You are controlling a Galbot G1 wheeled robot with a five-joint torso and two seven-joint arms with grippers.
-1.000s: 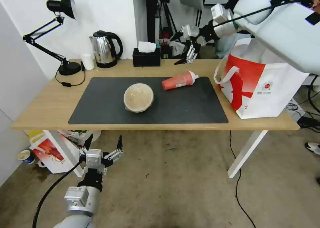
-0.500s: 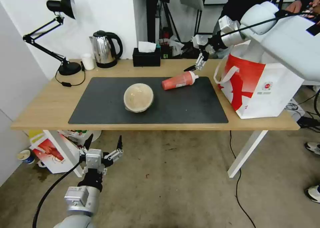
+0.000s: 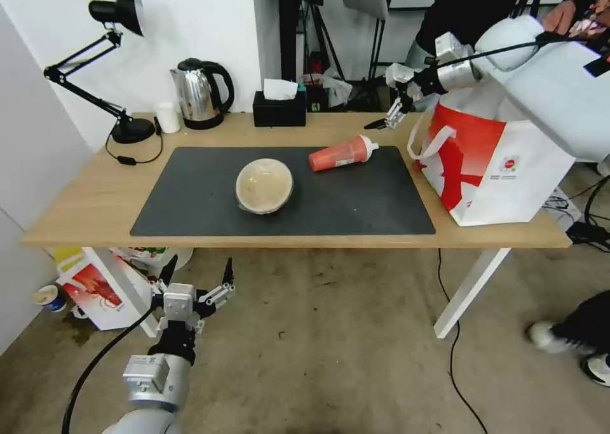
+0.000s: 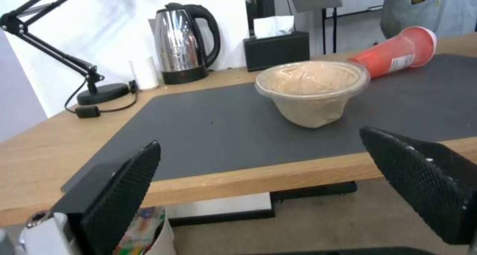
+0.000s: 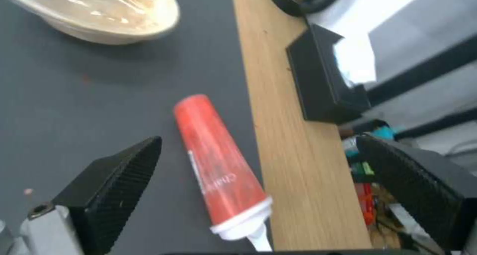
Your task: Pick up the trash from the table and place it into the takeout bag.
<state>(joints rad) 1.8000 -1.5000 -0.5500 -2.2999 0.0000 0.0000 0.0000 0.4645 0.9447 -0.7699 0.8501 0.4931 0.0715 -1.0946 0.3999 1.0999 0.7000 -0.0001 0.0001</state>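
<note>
**My right hand is up over the back of the table, holding nothing**

Along the back of the table (image 3: 95,192) I see a black lamp (image 3: 121,65), a small white cup (image 3: 168,117), a shiny kettle (image 3: 200,94) and a black tissue box (image 3: 279,108). The tissue box is close behind the red cup (image 3: 340,155), and none of these things lie between my hand and the cup.

The red cup lies on its side on the dark mat (image 3: 356,199), near the mat's back edge. Its white lid points toward the takeout bag (image 3: 502,167). It has a small white label on its side. The tan bowl (image 3: 264,185) sits in the middle of the mat, well apart from the cup. It is round and has a clear cover over it.

The takeout bag stands on the right end of the table, just off the mat. It is white with a red side and white loop handles.

My right gripper (image 3: 389,117) is in the air near the bag's handles, above the back of the table. Its fingers are spread wide and hold nothing.

My left gripper (image 3: 197,275) waits low in front of the table, a little above the height of the top, spread wide too and holding nothing
</note>
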